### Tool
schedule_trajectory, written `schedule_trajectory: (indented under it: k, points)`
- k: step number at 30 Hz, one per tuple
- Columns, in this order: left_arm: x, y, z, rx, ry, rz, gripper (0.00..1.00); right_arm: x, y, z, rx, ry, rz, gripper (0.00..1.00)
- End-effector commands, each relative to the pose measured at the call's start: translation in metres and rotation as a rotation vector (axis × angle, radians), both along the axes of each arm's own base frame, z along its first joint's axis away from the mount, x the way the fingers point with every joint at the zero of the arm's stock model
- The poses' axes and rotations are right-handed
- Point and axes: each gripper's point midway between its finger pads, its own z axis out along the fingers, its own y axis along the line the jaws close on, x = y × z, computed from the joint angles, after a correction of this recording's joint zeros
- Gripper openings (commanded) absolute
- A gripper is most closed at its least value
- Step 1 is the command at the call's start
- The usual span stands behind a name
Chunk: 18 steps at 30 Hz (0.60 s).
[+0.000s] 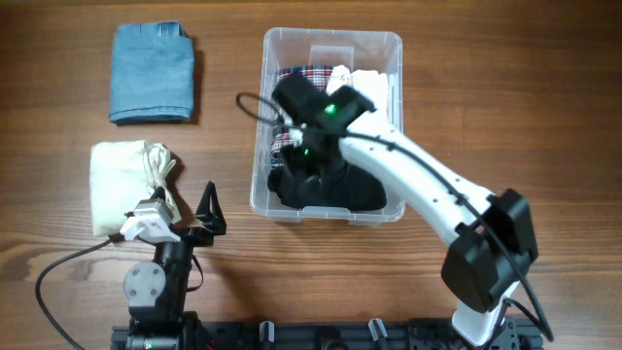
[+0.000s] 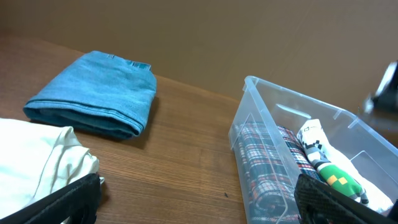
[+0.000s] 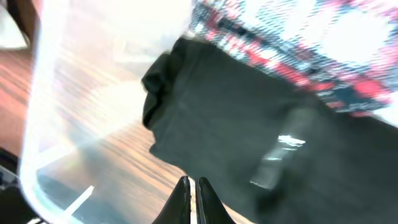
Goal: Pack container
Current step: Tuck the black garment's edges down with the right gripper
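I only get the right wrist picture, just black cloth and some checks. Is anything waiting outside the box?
Observer: Yes, a folded blue cloth lies on the table beside the container.
Operator: Anything else out there?
Observer: A cream cloth, nearer the robot than the blue one.
Operator: Is the other hand holding it?
Observer: No, the left hand is next to it, open and empty.
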Motion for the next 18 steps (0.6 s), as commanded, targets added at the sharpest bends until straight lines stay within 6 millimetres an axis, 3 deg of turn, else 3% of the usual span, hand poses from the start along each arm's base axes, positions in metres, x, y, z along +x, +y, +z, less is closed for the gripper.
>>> schedule_trajectory:
  k: [1,4,13,18]
  points:
    - [0.0,0.003,-0.003,0.006,0.007,0.013,1.0,0.013,-0.01,0.004,-0.025,-0.054,0.011,0.04]
    - [0.0,0.003,-0.003,0.006,0.007,0.013,0.99,0.007,-0.011,-0.011,-0.025,-0.03,0.014,0.04]
    - [0.0,0.003,-0.003,0.006,0.007,0.013,1.0,-0.023,-0.025,-0.085,-0.044,0.072,-0.012,0.04]
    - [0.0,0.003,-0.003,0.006,0.007,0.013,1.0,-0.014,-0.02,-0.082,-0.019,0.042,-0.014,0.04]
